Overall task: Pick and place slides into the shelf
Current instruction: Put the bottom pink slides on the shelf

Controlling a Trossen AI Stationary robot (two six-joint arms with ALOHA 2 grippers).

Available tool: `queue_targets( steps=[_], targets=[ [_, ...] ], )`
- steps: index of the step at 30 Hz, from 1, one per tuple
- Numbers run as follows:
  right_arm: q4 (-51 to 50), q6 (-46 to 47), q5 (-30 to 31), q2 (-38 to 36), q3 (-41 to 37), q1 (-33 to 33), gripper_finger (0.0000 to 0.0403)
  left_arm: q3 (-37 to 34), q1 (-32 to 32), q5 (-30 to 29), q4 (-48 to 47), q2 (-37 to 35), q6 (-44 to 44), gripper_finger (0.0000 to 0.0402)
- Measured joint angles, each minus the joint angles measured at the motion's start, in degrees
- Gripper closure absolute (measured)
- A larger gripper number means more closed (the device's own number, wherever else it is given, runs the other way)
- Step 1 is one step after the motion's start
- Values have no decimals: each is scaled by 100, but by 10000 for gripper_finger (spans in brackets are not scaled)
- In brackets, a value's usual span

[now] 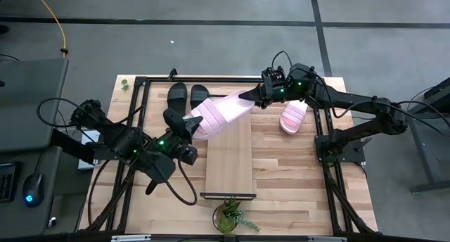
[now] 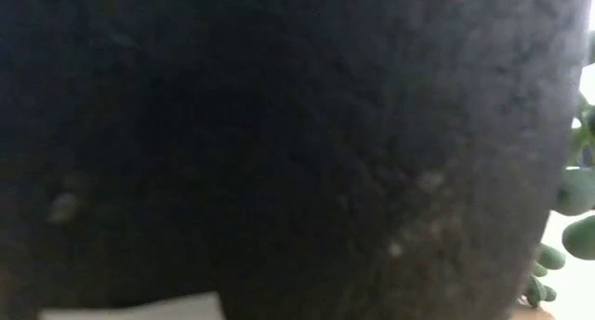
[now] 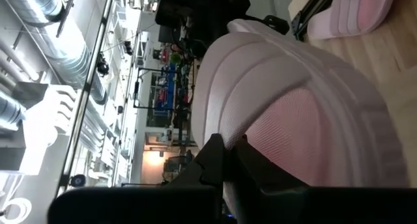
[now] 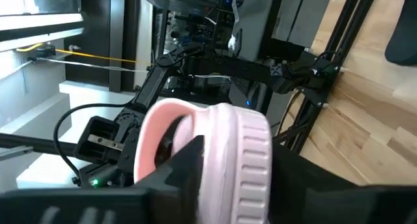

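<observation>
Left hand (image 1: pixel 188 122) clamped shut, right hand (image 1: pixel 254 98) gripping — both arms reaching inward

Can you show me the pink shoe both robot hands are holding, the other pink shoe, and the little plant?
held pink slide (image 1: pixel 221 114), high view, middle of its wide strap.
other pink slide (image 1: pixel 292 118), high view, its strap, on the tabletop.
plant (image 1: pixel 229 215), high view, its green leaves.

- The pink slide (image 1: pixel 219 114) looks like soft matt foam, its wide strap (image 3: pixel 287 74) moulded in faint ridges and its footbed (image 3: pixel 293 139) finely textured.
- The black slides (image 1: pixel 187 95) look matt and rubbery.
- The shelf (image 1: pixel 230 157) has a smooth pale wood plank with thin black metal bars.
- The surface (image 1: pixel 295 172) is butcher-block wood with a satin sheen.
- The arms are dark matt plastic and metal.
</observation>
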Motion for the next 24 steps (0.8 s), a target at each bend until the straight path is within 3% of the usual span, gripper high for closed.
queue_targets(
  steps=[6, 15, 24],
  targets=[
    [-5, -240, 32, 3, 0, 0, 363, 0, 0, -67, -11, 0, -5, 379],
    [-3, -423, 179, 3, 0, 0, 362, 0, 0, -482, -208, -34, -544, 318],
    [11, -689, 486, 1, 0, 0, 363, -4, 0, -821, -491, -244, -1404, 229]
  ],
)
